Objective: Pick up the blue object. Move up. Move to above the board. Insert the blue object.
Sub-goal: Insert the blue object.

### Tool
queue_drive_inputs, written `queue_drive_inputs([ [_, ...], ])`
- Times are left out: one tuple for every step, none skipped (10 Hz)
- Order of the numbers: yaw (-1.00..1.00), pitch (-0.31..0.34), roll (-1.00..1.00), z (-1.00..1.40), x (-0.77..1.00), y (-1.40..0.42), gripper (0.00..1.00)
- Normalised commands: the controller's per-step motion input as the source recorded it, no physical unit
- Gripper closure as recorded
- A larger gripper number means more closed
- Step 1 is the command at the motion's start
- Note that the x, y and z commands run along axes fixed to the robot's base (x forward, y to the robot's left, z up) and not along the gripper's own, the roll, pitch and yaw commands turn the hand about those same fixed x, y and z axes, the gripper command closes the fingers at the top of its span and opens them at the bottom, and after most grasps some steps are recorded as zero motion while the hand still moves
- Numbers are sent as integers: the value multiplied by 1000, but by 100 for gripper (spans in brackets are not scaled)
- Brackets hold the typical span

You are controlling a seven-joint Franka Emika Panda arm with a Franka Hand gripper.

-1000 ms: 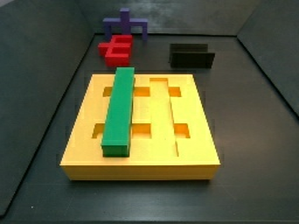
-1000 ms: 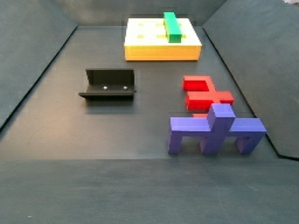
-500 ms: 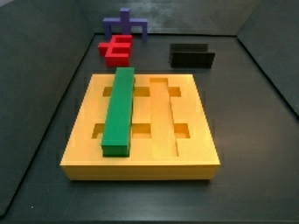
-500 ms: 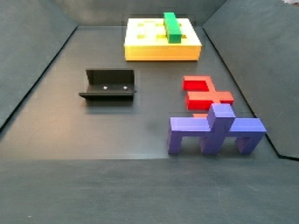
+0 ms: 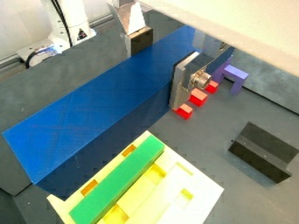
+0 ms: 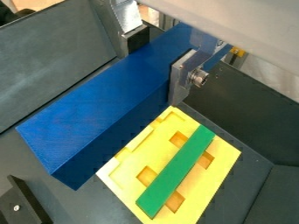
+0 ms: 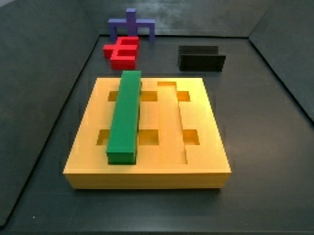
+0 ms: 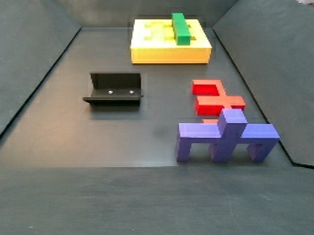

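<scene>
The blue object [image 5: 100, 101] is a long plain blue bar, clamped between the end effector's [image 6: 149, 48] silver fingers [image 5: 186, 79] in both wrist views. It hangs high over the yellow board [image 6: 138, 157], which has a green bar [image 6: 176, 169] sitting in one groove. The end effector doesn't show in either side view.

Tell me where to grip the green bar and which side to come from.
Grip the green bar mid-length across its narrow width, from straight above: it lies flat in a groove of the board, top standing proud. The end effector, above the board in a wrist view, is shut on the blue object.
</scene>
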Motion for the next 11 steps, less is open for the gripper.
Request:
queue_drive_inputs([
  [-20, -111, -139, -811, 23, 0, 100],
  [-34, -74, -57, -1000, 111, 0, 100],
  [0, -64, 0, -1000, 291, -26, 100],
  [0, -46, 0, -1000, 443, -214, 100],
  [0, -33, 16, -1000, 563, -351, 100],
  [0, 0, 144, -989, 437, -300, 100],
  [0, 0, 156, -974, 409, -317, 100],
  [6, 0, 160, -963, 363, -349, 100],
  [0, -4, 169, -931, 349, -309, 100],
  [6, -10, 166, -940, 303, -146, 100],
  [20, -9, 180, -906, 297, -77, 100],
])
